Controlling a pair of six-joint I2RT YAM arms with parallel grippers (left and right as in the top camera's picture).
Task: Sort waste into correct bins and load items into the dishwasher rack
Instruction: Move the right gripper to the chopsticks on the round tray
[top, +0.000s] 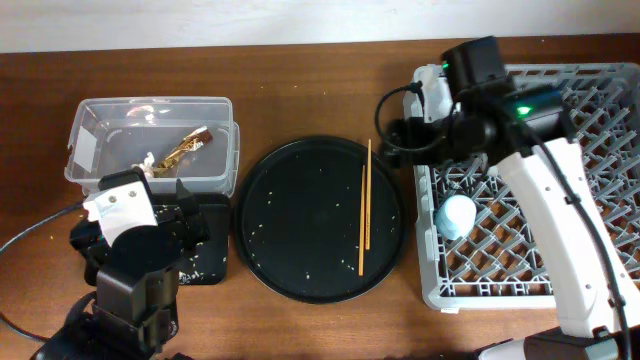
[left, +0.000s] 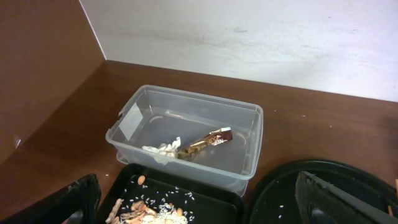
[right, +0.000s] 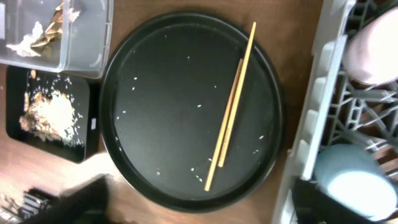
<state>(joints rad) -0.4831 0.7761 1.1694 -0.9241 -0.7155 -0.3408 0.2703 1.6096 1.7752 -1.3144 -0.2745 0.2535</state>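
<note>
The clear tub (top: 150, 140) holds the gold-brown wrapper (top: 188, 146) and the white tissue (left: 163, 151). The shallow black tray (left: 205, 193) in front of it holds the food scraps (left: 146, 210) and pale crumbs. The chopsticks (top: 366, 205) lie on the large round black tray (top: 300, 220). The grey rack (top: 590, 200) holds the blue cup (top: 458, 215) and the pink cup (right: 373, 46). My left gripper (left: 205, 208) is open and empty above the shallow tray. My right gripper (right: 199, 208) is open and empty over the round tray's edge beside the rack. The plate and yellow bowl are out of view.
Scattered rice grains lie on the round tray (right: 186, 106). A white wall (left: 249, 37) runs along the back of the brown table. The left arm's body covers the table's front left corner in the overhead view.
</note>
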